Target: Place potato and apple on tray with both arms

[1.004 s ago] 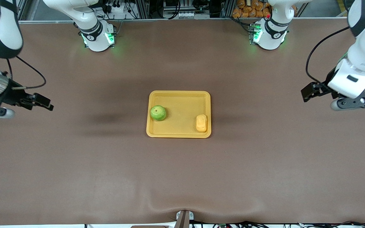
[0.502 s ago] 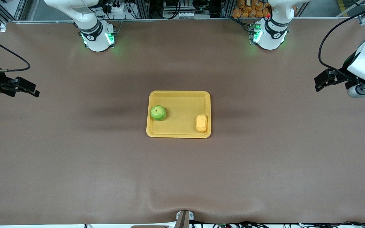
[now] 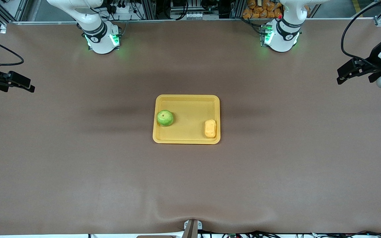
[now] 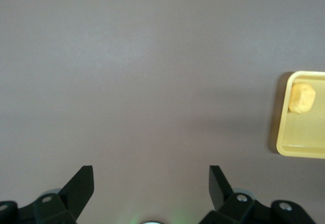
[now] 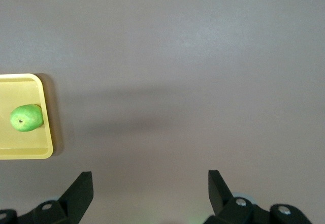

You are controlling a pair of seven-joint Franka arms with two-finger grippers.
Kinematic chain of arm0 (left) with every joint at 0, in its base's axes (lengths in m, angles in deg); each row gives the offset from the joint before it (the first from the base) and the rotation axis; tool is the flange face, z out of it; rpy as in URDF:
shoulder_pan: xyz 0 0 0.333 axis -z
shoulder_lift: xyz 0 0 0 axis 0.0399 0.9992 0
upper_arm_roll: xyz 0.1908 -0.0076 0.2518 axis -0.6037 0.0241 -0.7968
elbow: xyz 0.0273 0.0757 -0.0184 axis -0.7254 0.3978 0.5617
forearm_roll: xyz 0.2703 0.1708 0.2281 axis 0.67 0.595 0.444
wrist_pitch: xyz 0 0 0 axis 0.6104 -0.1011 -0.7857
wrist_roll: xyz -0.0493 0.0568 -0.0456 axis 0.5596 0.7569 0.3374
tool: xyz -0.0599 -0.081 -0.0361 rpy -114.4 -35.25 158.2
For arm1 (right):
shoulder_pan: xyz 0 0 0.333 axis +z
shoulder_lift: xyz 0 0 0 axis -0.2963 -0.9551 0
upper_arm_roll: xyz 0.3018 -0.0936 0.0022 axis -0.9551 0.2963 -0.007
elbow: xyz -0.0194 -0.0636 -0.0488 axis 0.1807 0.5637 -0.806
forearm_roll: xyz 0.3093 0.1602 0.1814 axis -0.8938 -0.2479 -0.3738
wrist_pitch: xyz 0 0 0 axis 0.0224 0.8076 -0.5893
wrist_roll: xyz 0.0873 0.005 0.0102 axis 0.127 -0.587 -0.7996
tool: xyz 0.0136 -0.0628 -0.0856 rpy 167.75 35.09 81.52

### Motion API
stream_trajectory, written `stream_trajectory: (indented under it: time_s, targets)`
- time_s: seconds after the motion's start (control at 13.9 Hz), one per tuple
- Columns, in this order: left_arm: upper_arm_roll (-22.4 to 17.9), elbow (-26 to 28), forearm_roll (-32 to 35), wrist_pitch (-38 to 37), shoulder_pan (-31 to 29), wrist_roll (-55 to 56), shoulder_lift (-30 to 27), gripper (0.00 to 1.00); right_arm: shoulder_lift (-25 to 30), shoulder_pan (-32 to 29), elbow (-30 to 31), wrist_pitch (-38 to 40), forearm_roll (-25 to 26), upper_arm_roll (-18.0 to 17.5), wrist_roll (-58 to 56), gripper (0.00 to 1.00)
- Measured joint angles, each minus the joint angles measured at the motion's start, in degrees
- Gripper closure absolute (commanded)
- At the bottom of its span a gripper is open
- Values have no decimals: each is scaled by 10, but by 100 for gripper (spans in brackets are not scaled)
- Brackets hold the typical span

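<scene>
The yellow-orange tray (image 3: 187, 105) lies at the table's middle. The green apple (image 3: 165, 118) sits in it at the right arm's end; it also shows in the right wrist view (image 5: 26, 118). The yellow-orange potato (image 3: 210, 128) lies in it at the left arm's end and shows in the left wrist view (image 4: 302, 97). My left gripper (image 3: 346, 74) is open and empty, up over bare table at the left arm's end, its jaws wide apart (image 4: 151, 183). My right gripper (image 3: 23, 84) is open and empty over bare table at the right arm's end (image 5: 150, 186).
The brown table cover (image 3: 190, 185) has a small ridge near the front edge. The two arm bases (image 3: 103, 39) (image 3: 281, 38) glow green along the table's back edge. Cables and orange items sit past that edge.
Both arms have drawn away from the tray toward their own table ends and risen. The apple and the potato have not moved.
</scene>
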Motion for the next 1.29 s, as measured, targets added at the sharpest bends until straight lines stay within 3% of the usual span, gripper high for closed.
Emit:
stream_trajectory:
  time_s: [0.43, 1.29]
  targets:
    - [-25, 19, -4, -26, 32, 0, -27, 0, 4, -1, -1, -1, 12, -9, 4, 0]
    - [-28, 21, -5, -27, 36, 0, -23, 0, 18, -3, -9, 18, 12, -10, 4, 0]
